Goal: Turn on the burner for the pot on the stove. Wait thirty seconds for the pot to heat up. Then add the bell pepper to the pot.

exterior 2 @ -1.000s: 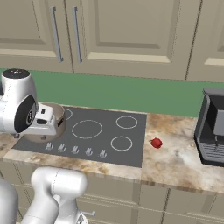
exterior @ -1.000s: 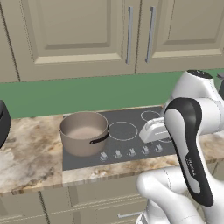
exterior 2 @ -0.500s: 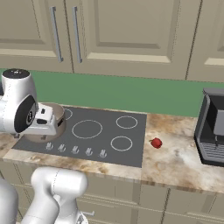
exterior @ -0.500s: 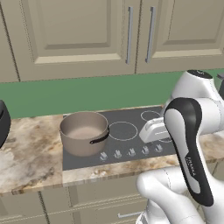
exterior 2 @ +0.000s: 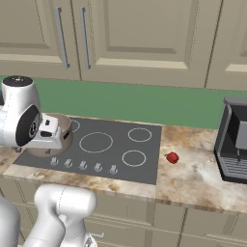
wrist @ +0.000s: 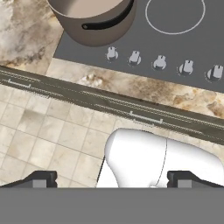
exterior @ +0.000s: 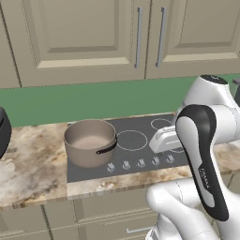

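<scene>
The taupe-brown pot (exterior: pixel 90 142) with its curved black handle stands on the left part of the dark glass stove (exterior: pixel 146 125). A row of small silver knobs (wrist: pixel 159 62) runs along the stove's front edge. My gripper (wrist: pixel 113 180) is open, its tips far apart with nothing between them. Its white hand (exterior: pixel 162 139) hovers in front of the counter, short of the stove. In the right base view the hand hides part of the pot (exterior 2: pixel 66 122). The small red bell pepper (exterior 2: pixel 172 157) lies on the counter right of the stove (exterior 2: pixel 116 150).
A black coffee machine (exterior 2: pixel 235 144) stands at the counter's right end. Another black appliance (exterior: pixel 3 132) sits at its left end. Cabinet doors hang above the green wall. Past the counter's front edge, the hand view looks down on drawer fronts and a tiled floor (wrist: pixel 48 135).
</scene>
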Tool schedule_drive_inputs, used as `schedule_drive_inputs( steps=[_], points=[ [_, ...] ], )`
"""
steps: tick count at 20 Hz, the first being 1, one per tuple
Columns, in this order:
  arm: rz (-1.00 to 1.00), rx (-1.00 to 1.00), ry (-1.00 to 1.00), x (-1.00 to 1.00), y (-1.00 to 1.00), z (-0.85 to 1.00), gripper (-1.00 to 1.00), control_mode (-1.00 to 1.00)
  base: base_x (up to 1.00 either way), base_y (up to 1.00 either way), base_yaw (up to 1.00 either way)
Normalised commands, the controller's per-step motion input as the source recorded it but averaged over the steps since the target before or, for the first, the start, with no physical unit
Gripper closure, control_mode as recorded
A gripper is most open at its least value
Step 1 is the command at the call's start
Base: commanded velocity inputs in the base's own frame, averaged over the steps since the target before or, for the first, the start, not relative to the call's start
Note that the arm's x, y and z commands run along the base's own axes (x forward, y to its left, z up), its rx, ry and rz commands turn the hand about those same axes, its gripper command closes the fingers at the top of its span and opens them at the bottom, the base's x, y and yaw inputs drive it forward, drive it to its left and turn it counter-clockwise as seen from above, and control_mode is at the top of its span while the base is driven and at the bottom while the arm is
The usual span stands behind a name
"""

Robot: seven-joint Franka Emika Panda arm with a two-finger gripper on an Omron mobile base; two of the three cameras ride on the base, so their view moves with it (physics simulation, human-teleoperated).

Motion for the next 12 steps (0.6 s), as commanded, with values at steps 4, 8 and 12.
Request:
schedule_drive_inputs(
  steps=[4, 8, 12],
  points=[
    [0.0, 0.0, 0.0, 0.0, 0.0, 0.0, -1.0, -1.0, 0.0, 0.0, 0.0],
    [0.0, 0.0, 0.0, 0.0, 0.0, 0.0, -1.0, -1.0, 0.0, 0.0, 0.0],
    [0.0, 0.0, 0.0, 0.0, 0.0, 0.0, -1.0, -1.0, 0.0, 0.0, 0.0]
  ],
)
